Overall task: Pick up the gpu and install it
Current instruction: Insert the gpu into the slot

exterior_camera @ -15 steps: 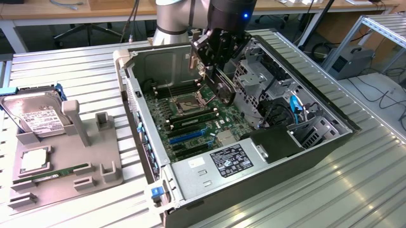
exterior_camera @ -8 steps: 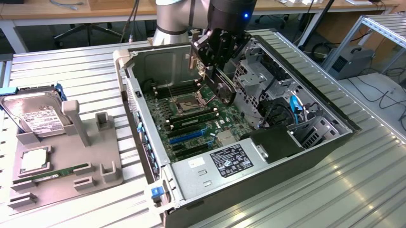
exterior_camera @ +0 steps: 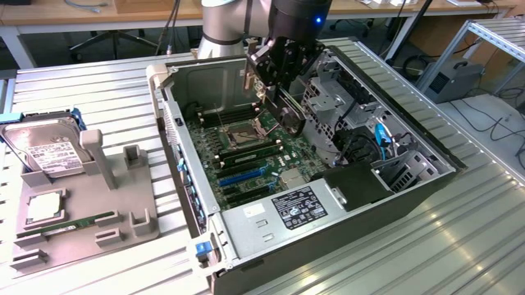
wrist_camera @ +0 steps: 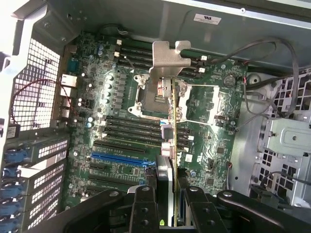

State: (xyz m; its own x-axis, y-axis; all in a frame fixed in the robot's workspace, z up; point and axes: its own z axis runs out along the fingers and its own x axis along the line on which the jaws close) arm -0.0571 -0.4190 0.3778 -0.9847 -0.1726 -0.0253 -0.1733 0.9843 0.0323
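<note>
**GPU held in jaws above open case, not yet seated**

At the exterior view's left, a grey parts tray [exterior_camera: 82,236] is seen on the table, near its left edge. A hard drive [exterior_camera: 45,150] is propped at the tray's far end and a RAM stick [exterior_camera: 78,221] is laid in a groove. Neither is touched.

Toward the middle, the open computer case [exterior_camera: 246,230] is seen lying on its side, with the motherboard [exterior_camera: 246,157] exposed. A blue expansion slot [exterior_camera: 236,178] [wrist_camera: 119,159] is seen on the half of the board nearer the power-supply end of the case.

Above the board, the gripper [exterior_camera: 275,77] [wrist_camera: 170,196] is clenched on the gpu [exterior_camera: 289,109] [wrist_camera: 172,121], one finger on each face. The card is seen edge-on in the wrist view. Its long axis is judged to run sideways across the jaws and roughly level above the board, with the silver bracket [wrist_camera: 170,60] at one end. The card is held clear of the board, over the CPU socket area. The blue slot is well apart from it, offset toward the exterior view's left. In the wrist view the card's line is seen crossing the slot's line, not running along it.
</note>
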